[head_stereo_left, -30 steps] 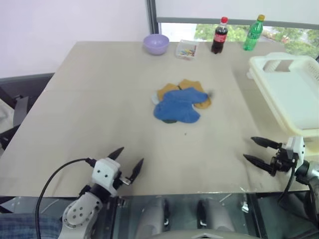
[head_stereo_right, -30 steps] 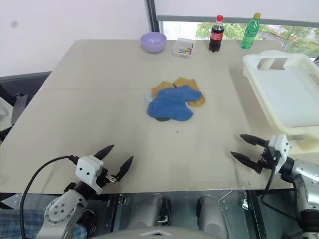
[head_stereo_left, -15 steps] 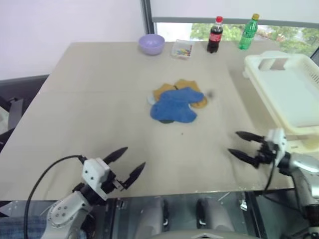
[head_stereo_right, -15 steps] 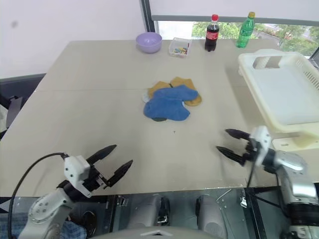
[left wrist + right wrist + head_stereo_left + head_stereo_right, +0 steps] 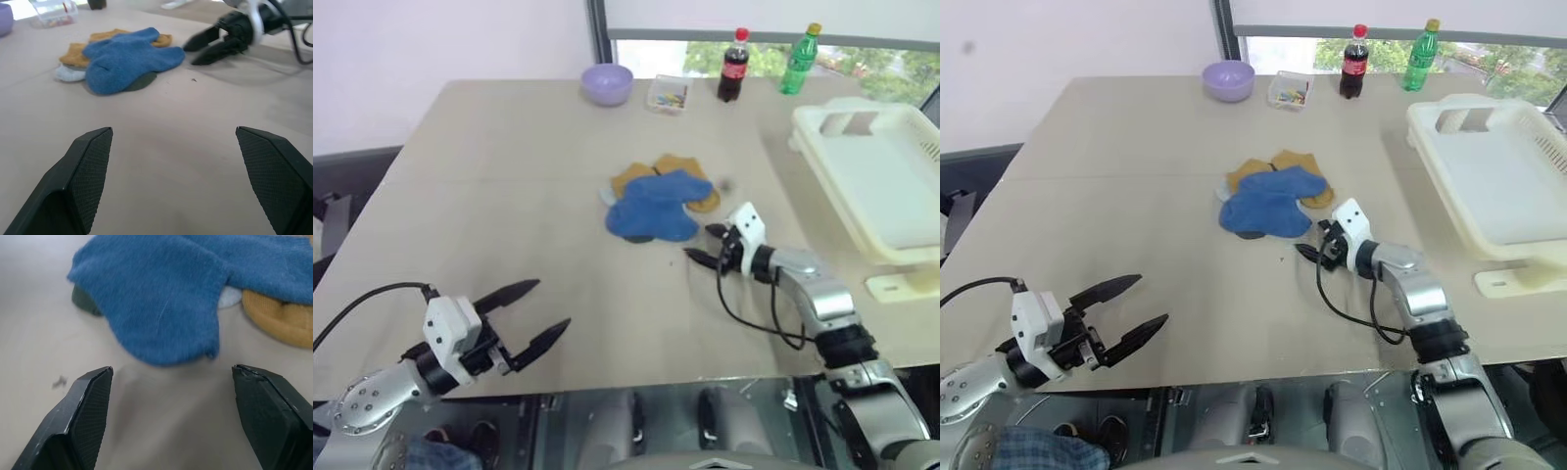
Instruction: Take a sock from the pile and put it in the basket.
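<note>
The pile lies mid-table: a blue sock on top, yellow socks behind it, a dark sock peeking out under its edge. My right gripper is open just short of the pile's near right edge, pointing at the blue sock, nothing between its fingers. My left gripper hovers open and empty at the table's near left edge, aimed toward the pile. The cream basket sits at the right side of the table.
Along the far edge stand a purple bowl, a small clear box, a cola bottle and a green bottle. A dark chair is beside the table's left side.
My right gripper has swung left and forward from beside the basket to the pile's near edge, still open. My left gripper has risen and drawn a little back and left.
</note>
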